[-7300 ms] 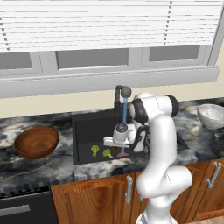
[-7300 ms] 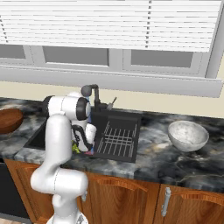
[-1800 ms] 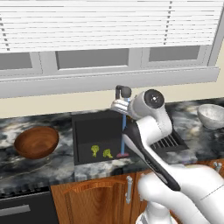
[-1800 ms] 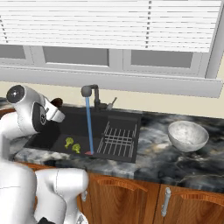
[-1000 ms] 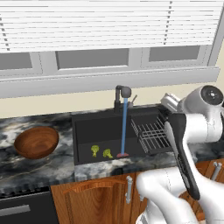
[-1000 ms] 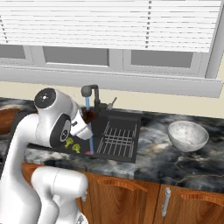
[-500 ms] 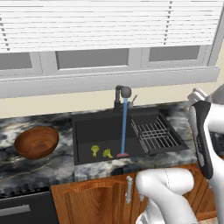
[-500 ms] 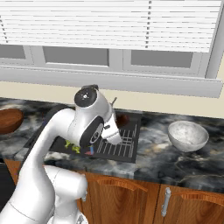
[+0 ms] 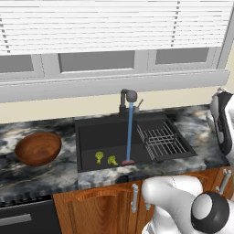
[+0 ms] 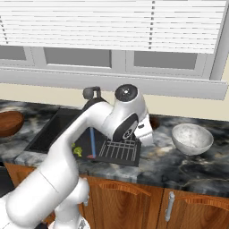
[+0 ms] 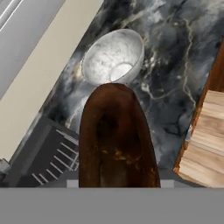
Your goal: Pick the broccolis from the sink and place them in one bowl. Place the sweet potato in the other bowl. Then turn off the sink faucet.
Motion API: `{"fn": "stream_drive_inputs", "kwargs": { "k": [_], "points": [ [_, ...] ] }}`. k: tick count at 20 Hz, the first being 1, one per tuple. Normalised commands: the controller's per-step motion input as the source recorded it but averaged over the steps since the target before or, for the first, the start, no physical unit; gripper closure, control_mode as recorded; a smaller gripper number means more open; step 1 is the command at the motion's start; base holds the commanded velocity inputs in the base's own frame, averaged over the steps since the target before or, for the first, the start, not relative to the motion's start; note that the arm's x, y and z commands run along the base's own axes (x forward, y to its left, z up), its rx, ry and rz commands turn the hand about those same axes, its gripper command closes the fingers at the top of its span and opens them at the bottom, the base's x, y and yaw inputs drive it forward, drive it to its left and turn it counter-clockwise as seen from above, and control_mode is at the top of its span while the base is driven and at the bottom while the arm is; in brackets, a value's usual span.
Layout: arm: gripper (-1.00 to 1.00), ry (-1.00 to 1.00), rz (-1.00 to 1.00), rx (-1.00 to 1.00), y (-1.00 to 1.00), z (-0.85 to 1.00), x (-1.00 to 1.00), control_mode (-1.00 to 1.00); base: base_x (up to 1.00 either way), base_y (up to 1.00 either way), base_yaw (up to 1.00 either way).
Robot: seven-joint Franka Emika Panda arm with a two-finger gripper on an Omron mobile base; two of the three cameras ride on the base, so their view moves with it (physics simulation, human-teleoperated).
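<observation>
Marble counter (image 11: 175,78): jaws clenched on sweet potato (image 11: 116,140) (near speckled bowl (image 11: 113,59)).

So the white arm is swung way over to its right side, bent in a big arch from the base up to a dark round joint and then dropping down toward the counter. The gripper (image 10: 151,121) sits low behind the wrist, mostly hidden from the right base view. From the hand camera it's clamped on the sweet potato (image 11: 116,138), which sticks out long and brown straight ahead of the fingers.
</observation>
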Motion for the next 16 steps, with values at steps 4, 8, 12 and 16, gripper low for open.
{"fn": "stream_drive_inputs", "kwargs": {
  "k": [4,8,12,16],
  "points": [
    [1.0,0.15,-0.01,0.0,-0.65,-0.03,0.44,-1.0,0.0,0.0,0.0],
    [1.0,0.17,0.0,0.02,-0.5,-0.03,0.42,-1.0,0.0,0.0,0.0],
    [1.0,0.14,0.0,0.04,-0.4,-0.27,0.27,-1.0,0.0,0.0,0.0],
    [1.0,0.11,0.0,0.04,-0.35,-0.43,0.27,-1.0,0.0,0.0,0.0]
  ]
}}
